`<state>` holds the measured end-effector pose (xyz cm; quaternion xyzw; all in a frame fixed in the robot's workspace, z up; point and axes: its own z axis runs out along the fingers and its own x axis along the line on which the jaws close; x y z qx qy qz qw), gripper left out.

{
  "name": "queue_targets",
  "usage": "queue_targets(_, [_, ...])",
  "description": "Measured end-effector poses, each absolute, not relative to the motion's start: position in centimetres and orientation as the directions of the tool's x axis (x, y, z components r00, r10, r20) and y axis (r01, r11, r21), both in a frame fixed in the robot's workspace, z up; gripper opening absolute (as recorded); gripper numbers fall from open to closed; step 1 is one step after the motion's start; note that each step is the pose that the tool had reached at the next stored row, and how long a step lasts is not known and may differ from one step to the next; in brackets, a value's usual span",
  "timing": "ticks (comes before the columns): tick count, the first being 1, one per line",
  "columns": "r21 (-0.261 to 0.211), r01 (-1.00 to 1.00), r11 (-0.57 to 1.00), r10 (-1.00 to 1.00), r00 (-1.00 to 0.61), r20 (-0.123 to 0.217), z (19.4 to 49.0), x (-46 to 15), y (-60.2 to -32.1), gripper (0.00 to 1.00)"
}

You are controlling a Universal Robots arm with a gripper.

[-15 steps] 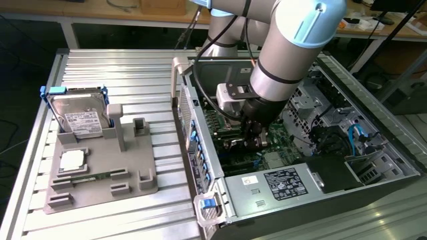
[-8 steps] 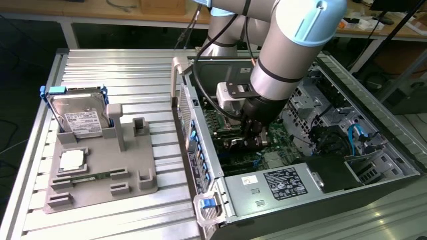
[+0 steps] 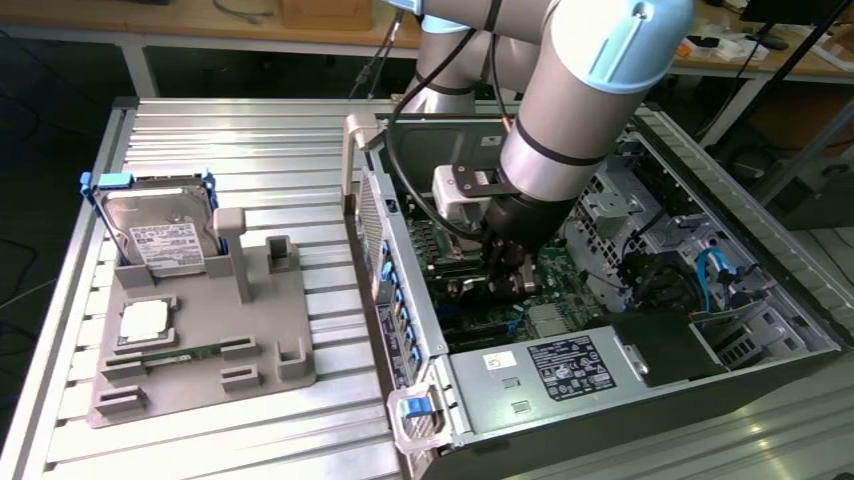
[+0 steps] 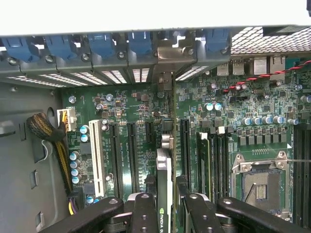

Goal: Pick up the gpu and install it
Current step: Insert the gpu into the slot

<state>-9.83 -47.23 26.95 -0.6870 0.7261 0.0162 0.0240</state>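
Note:
The gpu [image 4: 165, 160] appears edge-on in the wrist view, standing upright over the motherboard [image 4: 243, 111] along a long black slot. Its silver bracket [image 4: 171, 51] reaches the row of blue clips at the case's rear wall. My gripper [image 4: 167, 216] is shut on the gpu's top edge, with one black finger [image 4: 143, 213] on each side of the card. In the exterior view my gripper [image 3: 497, 285] is lowered deep inside the open computer case [image 3: 561, 370], right above the board.
A white slot [image 4: 96, 155], a bundle of cables [image 4: 46, 131] and the open CPU socket [image 4: 262, 179] flank the card. At the exterior view's left, a grey fixture [image 3: 200, 340] holds a silver hard drive in a blue frame [image 3: 160, 235], a chip [image 3: 144, 320] and a memory stick [image 3: 174, 352].

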Motion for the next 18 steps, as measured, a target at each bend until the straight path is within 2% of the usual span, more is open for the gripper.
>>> queue_targets(18, [-0.009, -0.998, 0.056, -0.997, -0.055, -0.056, 26.49, -10.14, -47.18, 0.27])
